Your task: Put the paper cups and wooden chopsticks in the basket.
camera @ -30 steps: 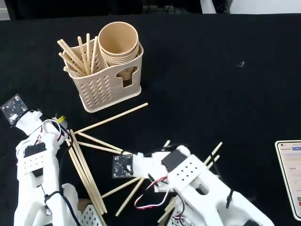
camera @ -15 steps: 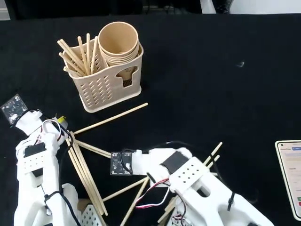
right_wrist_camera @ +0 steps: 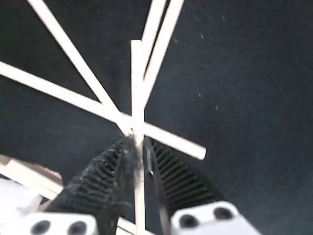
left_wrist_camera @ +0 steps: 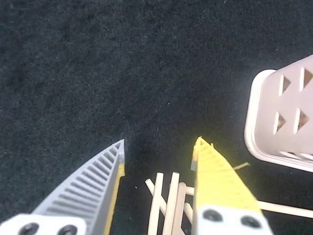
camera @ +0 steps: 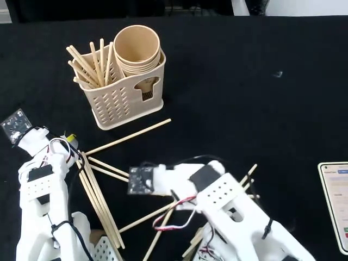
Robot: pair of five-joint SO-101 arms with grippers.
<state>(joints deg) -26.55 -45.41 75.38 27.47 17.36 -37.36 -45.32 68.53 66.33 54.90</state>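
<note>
One wooden chopstick [right_wrist_camera: 137, 88] is pinched between the closed fingers of the right gripper [right_wrist_camera: 138, 144], over crossed loose chopsticks [right_wrist_camera: 73, 97] on the black table [camera: 244, 81]. The left gripper [left_wrist_camera: 160, 143] is held part open over bare cloth just past the ends of a bundle of chopsticks [left_wrist_camera: 168, 205] lying near the basket [camera: 128, 98]. Stacked paper cups [camera: 137, 46] and upright chopsticks [camera: 89, 65] are already seen standing in the basket.

surface: black cloth table [camera: 272, 119] | right edge: lit phone [camera: 336, 204] | far top-right: white patch [camera: 307, 6]

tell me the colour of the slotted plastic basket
The slotted plastic basket is beige; clearest in high view.
</note>
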